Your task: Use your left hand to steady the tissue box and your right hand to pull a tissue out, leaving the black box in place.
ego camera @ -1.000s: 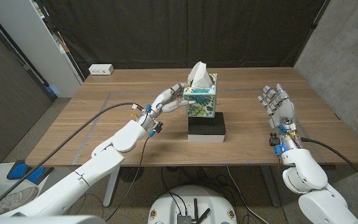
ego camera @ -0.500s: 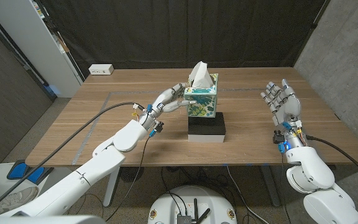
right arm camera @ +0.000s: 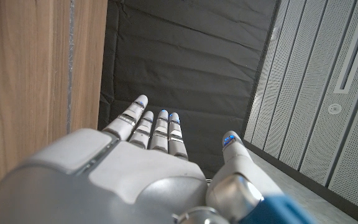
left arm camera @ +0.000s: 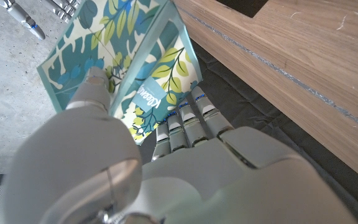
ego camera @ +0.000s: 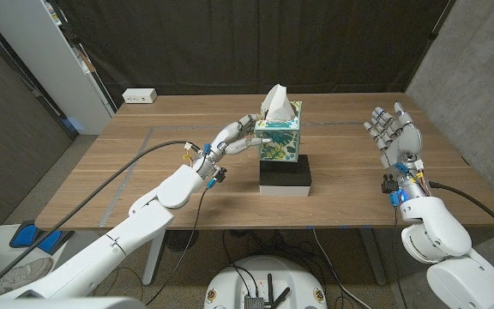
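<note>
A leaf-patterned tissue box point(ego camera: 279, 140) is held in the air above a black box point(ego camera: 284, 176) at the table's middle, a white tissue point(ego camera: 274, 101) sticking up from its top. My left hand point(ego camera: 234, 137) holds the tissue box by its left side and top corner; in the left wrist view my fingers point(left arm camera: 188, 115) press on the patterned box point(left arm camera: 129, 68). My right hand point(ego camera: 395, 136) is raised over the table's right part, well away from the boxes, fingers apart and holding nothing. The right wrist view shows the same hand point(right arm camera: 142, 162) spread and empty.
A white power strip point(ego camera: 139, 96) lies at the table's far left corner. A white cabinet point(ego camera: 50, 60) stands to the left, a concrete wall to the right, a dark curtain behind. Bare wooden table point(ego camera: 350, 184) lies between the boxes and my right hand.
My right hand has lifted. My left hand and both boxes have stayed put.
</note>
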Action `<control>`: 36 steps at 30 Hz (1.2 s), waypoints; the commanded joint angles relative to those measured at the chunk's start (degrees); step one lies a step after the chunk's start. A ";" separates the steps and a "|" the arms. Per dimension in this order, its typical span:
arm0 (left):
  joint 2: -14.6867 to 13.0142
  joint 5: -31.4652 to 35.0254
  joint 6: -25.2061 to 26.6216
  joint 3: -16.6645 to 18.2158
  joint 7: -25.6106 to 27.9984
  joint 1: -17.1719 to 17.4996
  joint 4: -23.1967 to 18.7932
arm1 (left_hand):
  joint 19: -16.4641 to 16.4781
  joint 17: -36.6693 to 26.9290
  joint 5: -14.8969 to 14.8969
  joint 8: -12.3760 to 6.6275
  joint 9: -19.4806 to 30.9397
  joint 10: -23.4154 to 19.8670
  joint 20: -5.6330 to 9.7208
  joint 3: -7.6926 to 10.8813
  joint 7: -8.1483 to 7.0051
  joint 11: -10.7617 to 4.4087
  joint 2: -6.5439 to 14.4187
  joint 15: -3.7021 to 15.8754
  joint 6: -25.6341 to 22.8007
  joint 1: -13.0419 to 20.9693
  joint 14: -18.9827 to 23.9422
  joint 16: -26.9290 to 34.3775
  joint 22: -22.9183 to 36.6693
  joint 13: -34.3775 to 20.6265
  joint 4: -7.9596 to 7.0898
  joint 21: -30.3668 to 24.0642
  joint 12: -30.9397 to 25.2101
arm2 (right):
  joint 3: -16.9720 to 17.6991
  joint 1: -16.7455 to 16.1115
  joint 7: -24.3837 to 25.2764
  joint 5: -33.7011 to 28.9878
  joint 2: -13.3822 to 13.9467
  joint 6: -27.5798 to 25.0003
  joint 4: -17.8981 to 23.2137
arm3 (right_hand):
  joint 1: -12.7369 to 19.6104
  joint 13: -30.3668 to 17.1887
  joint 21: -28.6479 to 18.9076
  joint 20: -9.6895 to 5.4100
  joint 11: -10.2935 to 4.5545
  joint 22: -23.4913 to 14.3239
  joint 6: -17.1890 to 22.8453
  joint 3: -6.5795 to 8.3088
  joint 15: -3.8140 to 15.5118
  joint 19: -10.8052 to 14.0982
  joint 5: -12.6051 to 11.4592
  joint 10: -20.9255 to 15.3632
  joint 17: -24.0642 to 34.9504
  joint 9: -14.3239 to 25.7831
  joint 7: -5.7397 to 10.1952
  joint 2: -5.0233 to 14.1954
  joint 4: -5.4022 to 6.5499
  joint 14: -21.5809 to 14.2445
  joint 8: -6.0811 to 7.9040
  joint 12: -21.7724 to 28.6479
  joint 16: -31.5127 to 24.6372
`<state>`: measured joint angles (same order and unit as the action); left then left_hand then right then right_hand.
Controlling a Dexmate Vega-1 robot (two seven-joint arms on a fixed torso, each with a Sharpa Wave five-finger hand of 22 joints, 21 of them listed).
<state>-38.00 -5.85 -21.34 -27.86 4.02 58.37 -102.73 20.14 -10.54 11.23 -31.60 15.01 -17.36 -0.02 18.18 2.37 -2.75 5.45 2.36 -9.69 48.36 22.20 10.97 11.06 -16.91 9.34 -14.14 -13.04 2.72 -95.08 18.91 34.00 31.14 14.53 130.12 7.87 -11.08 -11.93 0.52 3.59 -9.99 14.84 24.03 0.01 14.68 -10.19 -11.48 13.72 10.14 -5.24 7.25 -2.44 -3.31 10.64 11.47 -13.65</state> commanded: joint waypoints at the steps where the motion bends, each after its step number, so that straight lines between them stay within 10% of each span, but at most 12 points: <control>1: 0.28 -0.04 0.13 -0.27 -0.15 -0.40 0.34 | -0.15 -0.17 0.31 -0.26 0.29 0.04 0.18 0.40 -0.01 0.24 0.44 2.60 0.18 0.04 -0.15 0.15 0.16 -0.14 0.03 0.28 0.20 | 1.83 -0.11 0.19 -0.17 -0.07 -2.18 2.29 | 0.02 -0.06 -0.16 0.00 0.14 -0.13 0.30 0.23 -0.34 0.65 -0.07 -0.49 0.25 0.19 -0.41 2.61 0.30 -0.43 0.46 0.23 -0.27; 36: 0.95 0.61 0.27 -0.92 0.04 -1.23 0.51 | -0.12 -0.15 0.29 -0.52 0.25 -0.03 0.20 0.99 -0.01 0.19 0.33 2.58 0.23 -0.37 -0.23 0.13 0.17 -0.36 0.06 0.29 0.24 | 6.67 -1.32 -0.15 -2.33 0.77 -9.14 7.27 | 0.38 -0.04 0.49 -0.05 -0.02 -0.13 -0.56 0.63 -0.23 -0.50 -0.10 0.78 0.39 0.17 -0.69 2.06 0.29 1.27 0.02 -0.39 0.41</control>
<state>-37.24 -5.18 -20.94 -28.69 4.11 57.44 -102.57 20.14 -10.52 11.28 -31.82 15.04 -17.37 -0.02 18.85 2.37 -2.75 5.02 2.36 -9.69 47.94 22.20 10.97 11.09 -17.18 9.54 -14.14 -13.04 7.77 -95.80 18.57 33.58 31.04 8.42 135.72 7.87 -10.96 -11.78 0.71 3.57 -9.98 14.70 24.26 -0.41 14.87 -10.19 -11.46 13.99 10.13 -5.78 7.25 -2.21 -3.25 10.64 11.38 -13.65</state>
